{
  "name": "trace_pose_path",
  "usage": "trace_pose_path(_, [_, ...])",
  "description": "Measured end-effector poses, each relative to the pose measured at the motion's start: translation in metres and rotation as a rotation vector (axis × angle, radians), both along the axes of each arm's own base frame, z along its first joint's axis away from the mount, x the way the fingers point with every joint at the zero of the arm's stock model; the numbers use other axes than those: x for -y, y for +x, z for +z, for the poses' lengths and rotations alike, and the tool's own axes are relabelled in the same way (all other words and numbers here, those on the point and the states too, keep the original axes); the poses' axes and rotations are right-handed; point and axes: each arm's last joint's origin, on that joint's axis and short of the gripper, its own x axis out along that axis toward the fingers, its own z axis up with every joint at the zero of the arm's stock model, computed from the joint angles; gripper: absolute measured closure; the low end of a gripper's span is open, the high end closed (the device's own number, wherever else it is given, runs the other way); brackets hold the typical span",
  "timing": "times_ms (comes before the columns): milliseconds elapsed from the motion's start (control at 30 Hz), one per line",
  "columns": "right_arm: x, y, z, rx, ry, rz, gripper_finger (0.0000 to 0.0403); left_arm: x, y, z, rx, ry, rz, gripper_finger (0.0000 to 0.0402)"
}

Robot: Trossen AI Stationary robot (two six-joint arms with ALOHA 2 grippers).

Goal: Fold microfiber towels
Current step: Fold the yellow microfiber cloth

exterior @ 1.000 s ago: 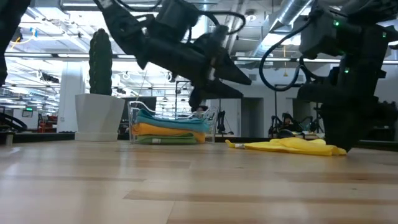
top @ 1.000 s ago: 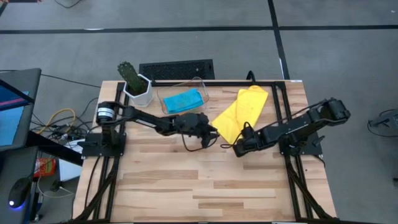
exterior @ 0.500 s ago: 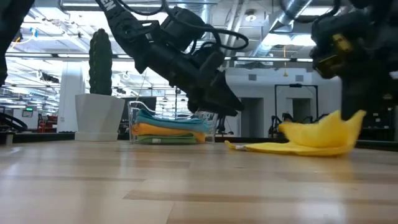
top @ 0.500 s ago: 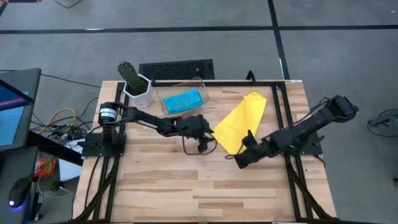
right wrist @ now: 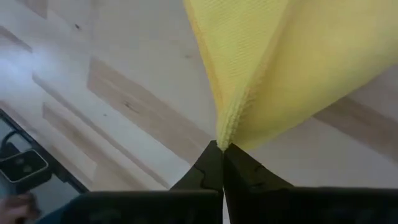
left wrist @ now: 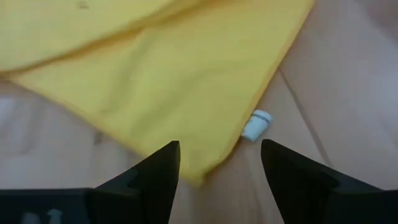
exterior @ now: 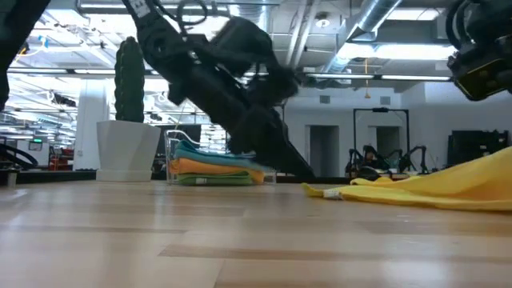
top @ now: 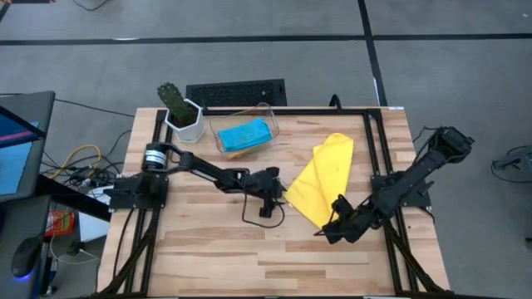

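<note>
A yellow microfiber towel (top: 326, 174) lies spread on the wooden table right of its middle, and a white tag (left wrist: 256, 124) sticks out at its edge. My right gripper (top: 334, 227) is shut on the towel's near corner. My left gripper (top: 279, 191) hangs low at the towel's left corner (left wrist: 200, 173), open, with a finger on either side of that corner and touching nothing. A light blue towel (top: 243, 133) lies on top of an orange and a green one (exterior: 210, 166) in the clear bin. My right gripper pinches the yellow towel's near corner (right wrist: 225, 132) between its two fingers, slanting down from the table's right near side. A hemmed edge runs away from the fingertips. The held end (exterior: 492, 164) is raised, and the rest slopes down and lies on the table.
The clear plastic bin (top: 268, 124) stands at the table's far edge, left of the towel. Left of it is a white pot with a cactus (top: 179, 110). Bare wood (top: 249, 249) stretches across the near half of the table. Cables and a screen are off the table's left side.
My right gripper has taken hold of the yellow towel's near corner, lifted it and pulled it toward the table's near edge. The whole towel has slid that way and stretched out. My left gripper has sunk toward the towel's left corner and rolled about its own axis.
</note>
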Motion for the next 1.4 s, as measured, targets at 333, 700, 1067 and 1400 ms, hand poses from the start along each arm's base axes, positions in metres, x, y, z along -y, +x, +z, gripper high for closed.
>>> trace_pose_path(333, [-0.016,-0.01,0.001,0.016,0.043,0.003,0.0386,0.022,0.039,-0.024,-0.08,0.137,0.023,0.0179])
trace_pose_path(700, [-0.026,-0.019,0.004,0.022,0.078,0.012,0.0385,0.024,0.042,-0.012,-0.245,-0.089,0.043,0.0365])
trace_pose_path(1067, [-0.017,-0.015,0.048,0.259,0.082,0.047,0.0384,0.052,-0.015,0.106,-0.309,-0.241,0.216,0.0401])
trace_pose_path(1400, [0.034,0.001,0.172,0.768,-0.231,0.027,0.0386,0.056,-0.127,0.25,0.004,-0.515,0.454,0.0401])
